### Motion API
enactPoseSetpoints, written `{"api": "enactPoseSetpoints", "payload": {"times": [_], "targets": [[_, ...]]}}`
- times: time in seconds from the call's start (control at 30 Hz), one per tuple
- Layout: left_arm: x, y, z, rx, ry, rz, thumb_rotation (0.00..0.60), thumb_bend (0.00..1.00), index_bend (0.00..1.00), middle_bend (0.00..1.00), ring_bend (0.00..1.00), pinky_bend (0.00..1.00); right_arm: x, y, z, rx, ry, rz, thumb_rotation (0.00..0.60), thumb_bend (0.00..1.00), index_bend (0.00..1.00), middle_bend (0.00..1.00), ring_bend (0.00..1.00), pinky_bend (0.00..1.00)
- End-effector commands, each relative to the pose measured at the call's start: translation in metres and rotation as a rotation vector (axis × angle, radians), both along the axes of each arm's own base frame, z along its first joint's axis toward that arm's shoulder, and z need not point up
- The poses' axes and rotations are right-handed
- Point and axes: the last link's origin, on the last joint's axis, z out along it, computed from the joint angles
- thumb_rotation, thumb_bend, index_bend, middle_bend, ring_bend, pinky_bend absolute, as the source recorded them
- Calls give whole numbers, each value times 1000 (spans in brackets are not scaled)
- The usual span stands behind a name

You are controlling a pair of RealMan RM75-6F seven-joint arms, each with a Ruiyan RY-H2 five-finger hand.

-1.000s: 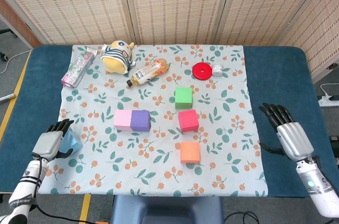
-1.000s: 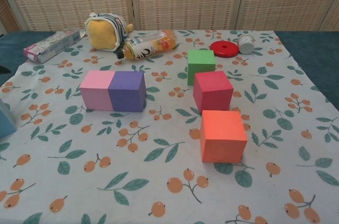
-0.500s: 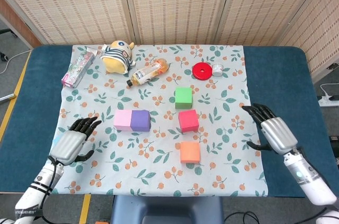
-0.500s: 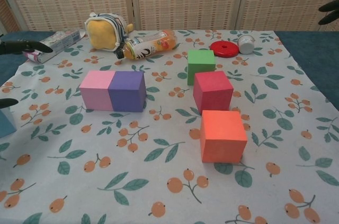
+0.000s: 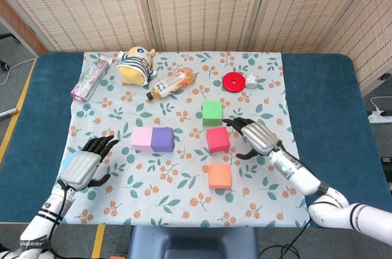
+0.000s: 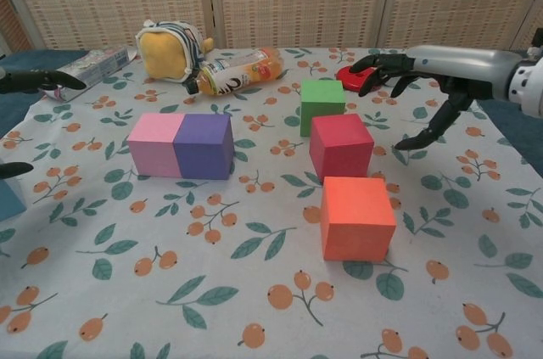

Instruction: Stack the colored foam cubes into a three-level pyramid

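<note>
Five of the six foam cubes lie apart on the floral cloth: pink (image 5: 142,138) touching purple (image 5: 162,139), green (image 5: 212,112), red (image 5: 217,139) and orange (image 5: 220,176). None is stacked. My right hand (image 5: 254,136) hovers open just right of the red cube (image 6: 341,145) and behind the orange cube (image 6: 357,216), fingers spread toward the green cube (image 6: 321,103). My left hand (image 5: 82,167) is open at the cloth's left edge. A blue cube (image 6: 7,198) sits mostly hidden under that hand, only a sliver showing.
Along the back of the cloth lie a pink package (image 5: 90,77), a striped plush toy (image 5: 136,64), a drink bottle (image 5: 171,83) on its side, a red disc (image 5: 233,81) and a small white jar (image 5: 251,81). Dark blue table (image 5: 324,87) borders the cloth.
My right hand swept left from the table's right edge to beside the red cube. My left hand shifted right and spread its fingers, now covering most of the blue cube.
</note>
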Motion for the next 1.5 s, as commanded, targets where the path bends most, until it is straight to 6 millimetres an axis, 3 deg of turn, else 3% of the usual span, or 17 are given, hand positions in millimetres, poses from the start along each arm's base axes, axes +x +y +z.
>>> {"api": "enactPoseSetpoints", "payload": {"times": [0.03,0.83,0.93,1.1,1.23,1.5], "targets": [[-4,-1,1,2,-5,7,600,322,0,0,0,84,7,-8,-12,0,2,-7,600,48,79,183,118,217],[-21,-2,6,6,-72,45,600,324,0,0,0,84,15,-23,-53,17,53,-34,600,47,118,222,147,243],[-23,-2,7,5,-80,47,600,324,0,0,0,84,16,-25,-58,9,54,-38,600,48,153,262,178,264],[-26,-3,7,7,-88,42,600,324,0,0,0,84,20,-29,-64,-30,39,-30,600,54,328,368,298,338],[-26,-3,8,10,-91,42,600,323,0,0,0,84,21,-30,-65,-38,32,-27,600,92,388,422,351,363],[-31,-6,13,34,-104,44,600,321,0,0,0,84,58,-26,-57,-7,-51,-4,600,109,399,436,363,367]]}}
